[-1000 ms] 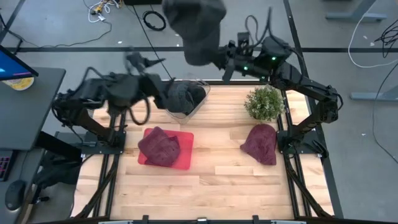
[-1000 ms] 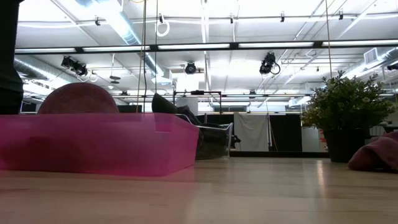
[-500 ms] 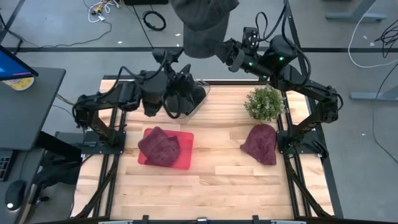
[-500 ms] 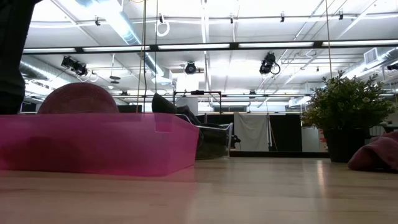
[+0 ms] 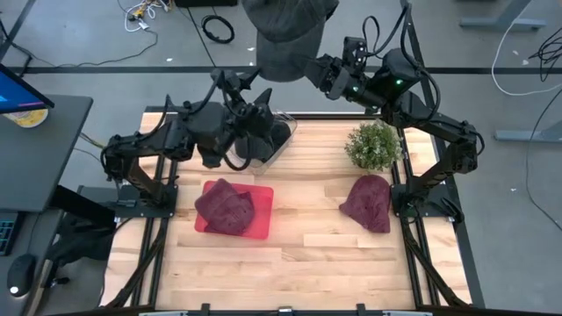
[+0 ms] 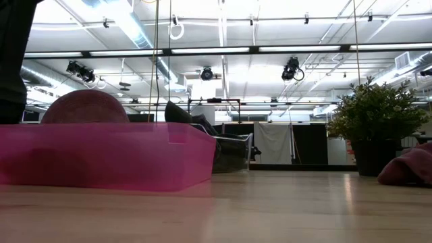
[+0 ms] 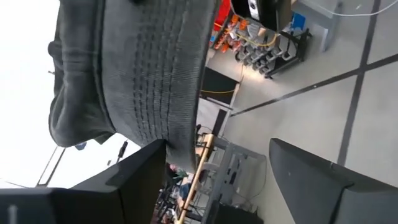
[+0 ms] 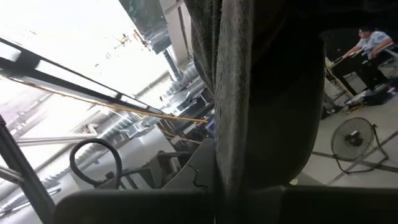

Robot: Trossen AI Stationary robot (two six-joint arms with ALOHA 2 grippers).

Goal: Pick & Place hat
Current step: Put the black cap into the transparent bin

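Note:
A dark grey brimmed hat [image 5: 288, 33] hangs high above the table's far edge from my right gripper [image 5: 314, 70], which is shut on it. My left arm shows at the low view's left edge [image 6: 12, 61]. My left gripper [image 5: 250, 123] is open over the clear bin [image 5: 279, 151] of dark hats. It points up at the hanging hat [image 7: 149, 74] and is apart from it. One maroon hat [image 5: 225, 206] lies in the pink tray [image 5: 262, 226]. Another maroon hat [image 5: 366, 202] rests on the wood at the right. My right gripper pinches the grey hat's brim between its two fingers, coming level from the table's right side. One layer or several, I cannot tell. The hat is lifted clear of everything and keeps its shape beyond the fingers.
A potted plant [image 5: 373, 145] stands near the far right, just behind the loose maroon hat. The clear bin sits at the far edge, between the arms. Bare wood [image 5: 307, 263] spreads across the near half of the table.
My left gripper shifted a little by the clear bin and turned somewhat, and is still moving. My right gripper carried the grey hat a little to the right and higher.

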